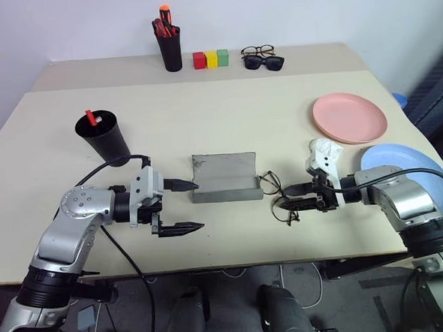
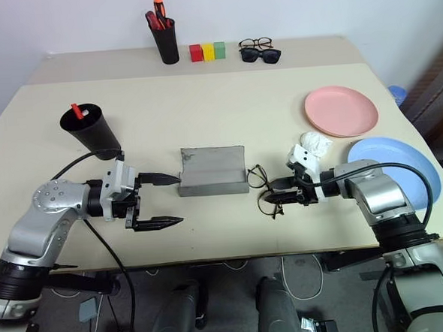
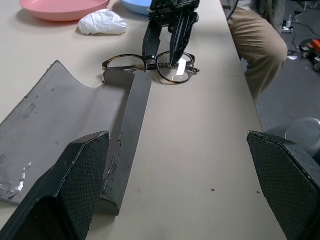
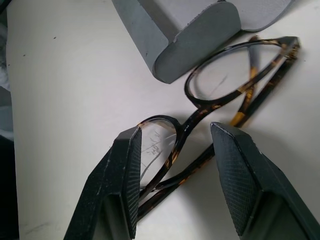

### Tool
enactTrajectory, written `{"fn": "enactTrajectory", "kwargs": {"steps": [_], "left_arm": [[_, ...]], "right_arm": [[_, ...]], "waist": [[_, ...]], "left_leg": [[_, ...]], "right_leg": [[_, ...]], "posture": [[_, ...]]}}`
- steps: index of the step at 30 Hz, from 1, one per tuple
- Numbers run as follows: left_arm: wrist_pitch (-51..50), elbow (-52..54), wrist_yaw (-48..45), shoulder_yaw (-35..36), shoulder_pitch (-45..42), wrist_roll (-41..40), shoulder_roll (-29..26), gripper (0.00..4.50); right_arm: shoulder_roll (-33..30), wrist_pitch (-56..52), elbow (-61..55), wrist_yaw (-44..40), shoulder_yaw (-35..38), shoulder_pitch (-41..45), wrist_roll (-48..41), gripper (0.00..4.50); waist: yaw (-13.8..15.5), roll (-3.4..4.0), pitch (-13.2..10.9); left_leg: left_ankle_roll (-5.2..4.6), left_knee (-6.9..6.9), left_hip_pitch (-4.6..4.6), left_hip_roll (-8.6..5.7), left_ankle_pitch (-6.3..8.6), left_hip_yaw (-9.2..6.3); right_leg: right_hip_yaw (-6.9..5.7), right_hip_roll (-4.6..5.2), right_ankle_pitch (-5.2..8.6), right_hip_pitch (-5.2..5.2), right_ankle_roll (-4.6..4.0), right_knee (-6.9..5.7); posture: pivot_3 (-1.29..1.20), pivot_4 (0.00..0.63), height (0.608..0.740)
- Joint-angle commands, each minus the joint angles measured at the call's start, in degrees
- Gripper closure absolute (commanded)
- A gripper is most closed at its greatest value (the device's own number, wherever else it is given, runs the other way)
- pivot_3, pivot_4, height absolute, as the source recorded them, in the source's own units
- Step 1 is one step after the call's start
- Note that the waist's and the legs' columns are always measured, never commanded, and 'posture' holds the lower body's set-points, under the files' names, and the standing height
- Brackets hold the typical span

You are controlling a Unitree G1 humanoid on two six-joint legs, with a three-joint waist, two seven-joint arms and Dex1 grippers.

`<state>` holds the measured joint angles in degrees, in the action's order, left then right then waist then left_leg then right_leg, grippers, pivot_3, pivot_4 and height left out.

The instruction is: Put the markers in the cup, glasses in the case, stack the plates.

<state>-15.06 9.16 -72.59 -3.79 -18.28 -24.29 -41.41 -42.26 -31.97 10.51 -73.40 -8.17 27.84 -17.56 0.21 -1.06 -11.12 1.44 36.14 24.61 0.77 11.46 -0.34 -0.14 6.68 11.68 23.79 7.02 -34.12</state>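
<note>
My right hand (image 4: 175, 175) half apart, fingers straddling glasses (image 4: 220, 95) lying on table just beside open case (image 1: 224, 177); close on frame, not lens, lift level. Left hand (image 1: 180, 207) wide apart, empty

No readable text from where I sit, no labels, no brands, no numbers, no signs

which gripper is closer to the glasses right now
Right. The right gripper has its jaws either side of the glasses, by the case. The left gripper hovers open beyond the far end of the case.
</note>
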Motion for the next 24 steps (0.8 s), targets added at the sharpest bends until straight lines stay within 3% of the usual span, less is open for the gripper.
{"fn": "enactTrajectory", "kwargs": {"steps": [1,7,17,24], "left_arm": [[-0.3,1.9,0.2,0.5,0.2,-0.6,-0.5,0.0],[-0.7,2.2,0.5,0.5,0.4,-0.6,-0.4,0.0],[-0.5,1.9,0.6,0.2,0.4,-0.4,-0.1,0.0],[-1.1,2.3,0.9,0.3,0.8,-0.7,-0.1,0.0]], "right_arm": [[0.1,0.7,-0.2,-0.4,0.2,1.5,0.0,2.3],[0.1,-0.6,-0.4,-0.7,-0.1,2.6,-0.4,2.3],[-1.6,-24.7,0.0,-3.4,0.2,9.5,-9.2,2.3],[-0.9,-32.2,3.8,-4.0,-1.1,12.6,-11.3,2.3]], "waist": [[0.0,0.0,0.0],[0.0,0.0,0.0],[0.0,0.0,0.0],[0.0,0.0,0.0]], "left_leg": [[0.0,0.0,0.0,0.0,0.0,0.0],[0.0,0.0,0.0,0.0,0.0,0.0],[0.0,0.0,0.09,0.01,0.0,0.0],[-0.01,0.04,0.45,0.01,-0.01,0.0]], "right_leg": [[0.0,0.0,0.0,0.0,0.0,0.0],[0.0,0.0,0.0,0.0,0.0,0.0],[0.0,0.0,-0.01,0.11,-0.01,-0.01],[0.0,0.0,-0.02,0.47,-0.02,-0.05]], "posture": [[0.0,0.15,0.74],[0.0,0.15,0.74],[0.0,0.15,0.74],[0.0,0.15,0.74]]}}
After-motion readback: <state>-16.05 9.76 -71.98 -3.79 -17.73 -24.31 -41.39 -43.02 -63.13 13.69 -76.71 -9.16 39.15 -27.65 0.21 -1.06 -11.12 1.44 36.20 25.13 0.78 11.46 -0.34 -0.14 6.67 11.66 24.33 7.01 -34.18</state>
